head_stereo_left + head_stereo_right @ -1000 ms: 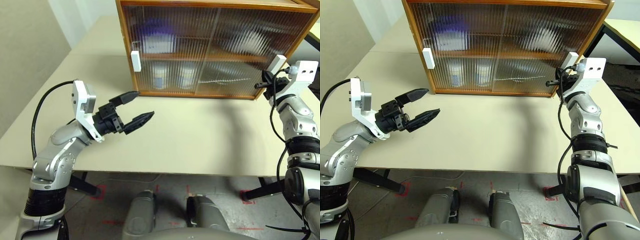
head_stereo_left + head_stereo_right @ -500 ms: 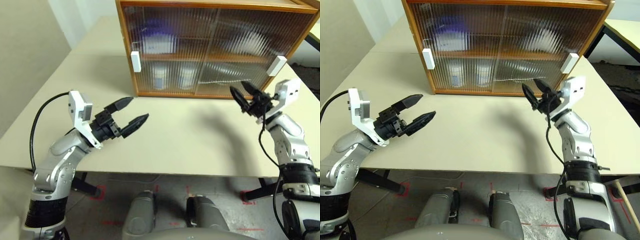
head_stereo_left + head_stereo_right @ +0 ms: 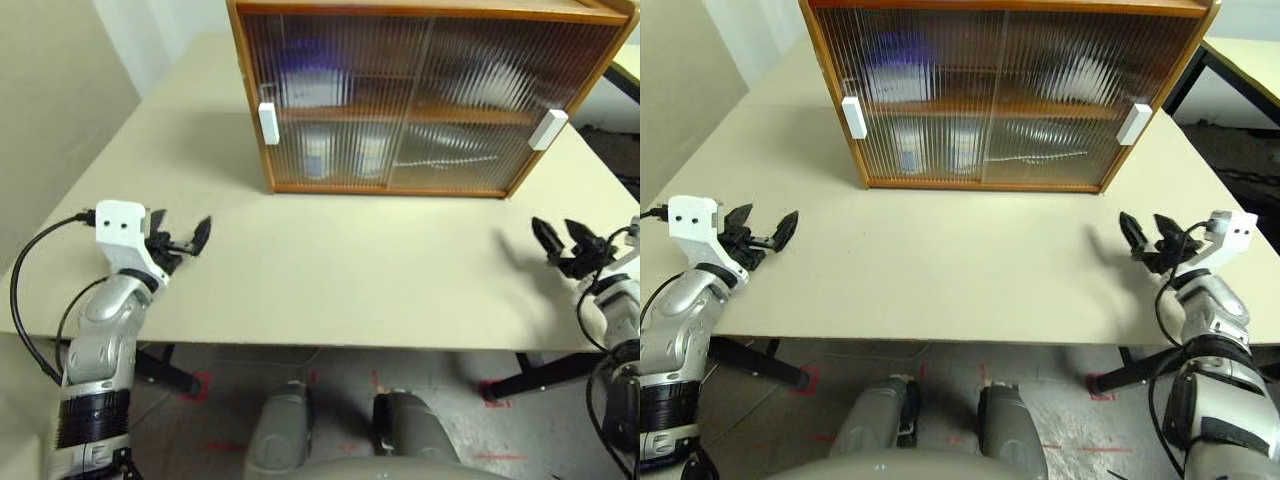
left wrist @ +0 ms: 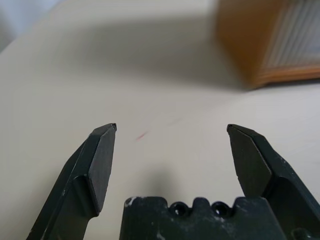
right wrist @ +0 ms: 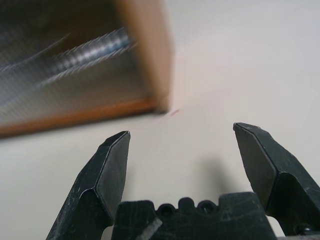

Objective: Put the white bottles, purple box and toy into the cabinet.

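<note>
The cabinet stands at the back of the table with both ribbed doors shut. Through the doors I make out a blurred purple shape on the upper shelf, likely the purple box. Two white bottles show on the lower shelf. A pale blur at the upper right may be the toy; I cannot tell. My left gripper hangs open over the table's left front, with nothing between its fingers. My right gripper is open and bare near the right front edge, its fingers pointing at the cabinet's corner.
White handles sit at the outer edges of the two doors. The beige table stretches between my grippers and the cabinet. A second table stands at the far right.
My right gripper has let go of the right door handle, opened, and dropped back to the table's right front. My left arm has swung left and down, still open.
</note>
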Available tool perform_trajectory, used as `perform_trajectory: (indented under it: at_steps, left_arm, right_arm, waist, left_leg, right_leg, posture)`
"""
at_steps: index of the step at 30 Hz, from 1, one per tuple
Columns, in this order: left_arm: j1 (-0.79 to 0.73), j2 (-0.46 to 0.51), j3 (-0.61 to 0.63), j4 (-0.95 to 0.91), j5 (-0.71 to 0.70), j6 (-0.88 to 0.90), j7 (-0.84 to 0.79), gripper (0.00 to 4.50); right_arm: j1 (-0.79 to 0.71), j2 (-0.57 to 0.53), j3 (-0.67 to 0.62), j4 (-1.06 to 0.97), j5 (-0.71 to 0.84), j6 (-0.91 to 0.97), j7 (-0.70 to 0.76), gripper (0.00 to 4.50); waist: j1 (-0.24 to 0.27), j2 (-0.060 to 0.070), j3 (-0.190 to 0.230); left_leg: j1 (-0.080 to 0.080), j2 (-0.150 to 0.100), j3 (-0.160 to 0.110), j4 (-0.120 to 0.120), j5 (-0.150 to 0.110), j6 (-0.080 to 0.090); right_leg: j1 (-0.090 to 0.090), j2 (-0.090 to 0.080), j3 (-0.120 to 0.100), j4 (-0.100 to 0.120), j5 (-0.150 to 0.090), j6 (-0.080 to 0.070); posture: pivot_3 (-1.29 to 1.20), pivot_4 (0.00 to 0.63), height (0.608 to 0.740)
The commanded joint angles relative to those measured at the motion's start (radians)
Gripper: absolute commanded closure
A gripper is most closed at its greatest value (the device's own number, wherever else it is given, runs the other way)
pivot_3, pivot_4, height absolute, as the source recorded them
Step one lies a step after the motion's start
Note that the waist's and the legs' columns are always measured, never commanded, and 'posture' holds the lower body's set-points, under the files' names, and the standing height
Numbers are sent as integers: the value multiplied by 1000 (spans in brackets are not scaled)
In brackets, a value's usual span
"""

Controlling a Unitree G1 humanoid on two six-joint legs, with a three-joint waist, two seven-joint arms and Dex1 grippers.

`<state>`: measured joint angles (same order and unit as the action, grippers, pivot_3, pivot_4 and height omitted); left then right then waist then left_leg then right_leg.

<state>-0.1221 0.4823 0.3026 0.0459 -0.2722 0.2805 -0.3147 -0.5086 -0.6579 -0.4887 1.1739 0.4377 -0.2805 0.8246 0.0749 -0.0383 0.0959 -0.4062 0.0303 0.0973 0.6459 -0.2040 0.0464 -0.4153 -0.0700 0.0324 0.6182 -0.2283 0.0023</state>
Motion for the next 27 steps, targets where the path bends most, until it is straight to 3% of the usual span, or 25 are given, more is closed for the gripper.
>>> perform_trajectory:
  at_steps: [1, 12, 21, 27]
  left_arm:
    - [-33, 2, -14, 40, 36, -20, 12, 0]
    - [-126, -39, -13, 131, 112, -199, 119, 0]
    - [-61, -30, 0, 60, 113, -192, 102, 0]
    - [-101, -42, -25, 80, 121, -191, 100, 0]
  right_arm:
    - [-45, -29, -19, 63, -8, -20, 12, 46]
    - [-111, -78, -25, 120, -46, 25, -1, 46]
    - [-74, -110, -48, 128, -49, 40, -26, 46]
    - [-74, -118, -62, 127, -46, 28, -24, 46]
  waist:
    - [0, -3, 2]
    - [-1, -6, 5]
    - [-8, -11, 18]
    - [-5, -12, 23]
  left_leg:
    - [0, 0, 0, 0, 0, 0]
    - [-1, 0, 1, -3, 0, -1]
    - [-1, 0, 1, -2, 0, -1]
    - [-1, 0, 1, -2, 0, -1]
  right_leg:
    - [0, 0, 0, 0, 0, 0]
    - [1, -10, -2, -3, -1, -3]
    - [1, -11, -2, -3, -2, 0]
    - [2, -11, -2, -3, -2, 0]
  posture:
    - [241, 77, 740]
    - [190, 91, 740]
    - [191, 109, 740]
    - [181, 112, 740]
